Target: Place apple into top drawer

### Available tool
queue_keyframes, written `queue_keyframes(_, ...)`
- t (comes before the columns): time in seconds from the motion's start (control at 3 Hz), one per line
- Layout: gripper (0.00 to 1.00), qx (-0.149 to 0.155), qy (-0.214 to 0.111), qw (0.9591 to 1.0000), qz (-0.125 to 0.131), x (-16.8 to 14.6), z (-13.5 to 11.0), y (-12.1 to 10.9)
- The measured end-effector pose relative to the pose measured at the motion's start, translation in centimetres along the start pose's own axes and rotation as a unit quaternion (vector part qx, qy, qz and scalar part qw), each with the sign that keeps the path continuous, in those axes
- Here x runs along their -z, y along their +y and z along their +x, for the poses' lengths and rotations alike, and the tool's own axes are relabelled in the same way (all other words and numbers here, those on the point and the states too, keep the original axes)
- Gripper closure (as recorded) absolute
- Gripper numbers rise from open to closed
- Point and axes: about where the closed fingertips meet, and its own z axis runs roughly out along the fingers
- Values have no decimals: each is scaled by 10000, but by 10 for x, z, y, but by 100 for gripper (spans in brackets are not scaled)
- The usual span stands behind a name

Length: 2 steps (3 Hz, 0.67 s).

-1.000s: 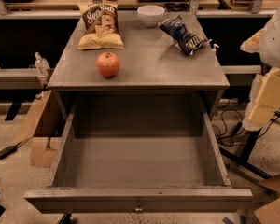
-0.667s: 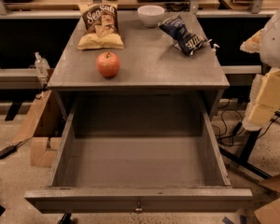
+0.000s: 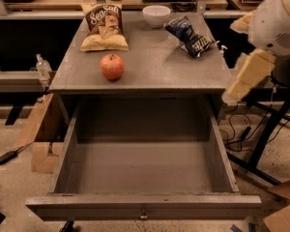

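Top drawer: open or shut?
Open: top drawer pulled out, inside showing. The apple lies on tabletop; gripper hangs beside table's right edge.

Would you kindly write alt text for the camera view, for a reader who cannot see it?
A red apple sits on a grey cabinet top above the open, empty top drawer; the robot's claw hangs at the right, beside the cabinet.

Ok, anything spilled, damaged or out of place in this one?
Nothing stands out. The apple sits on the cabinet top, apart from the brown chip bag, blue chip bag and white bowl behind it. The top drawer is pulled out squarely below. The gripper hangs off the cabinet's right side, away from the apple.
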Motion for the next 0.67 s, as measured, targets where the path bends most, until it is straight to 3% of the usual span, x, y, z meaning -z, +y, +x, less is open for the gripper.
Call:
queue_keyframes(0.33, 0, -438, -854, 9952, 188, -28, -15, -25)
queue_keyframes(0.67, 0, -1007, -1995, 9743, 299, -48, -35, -35)
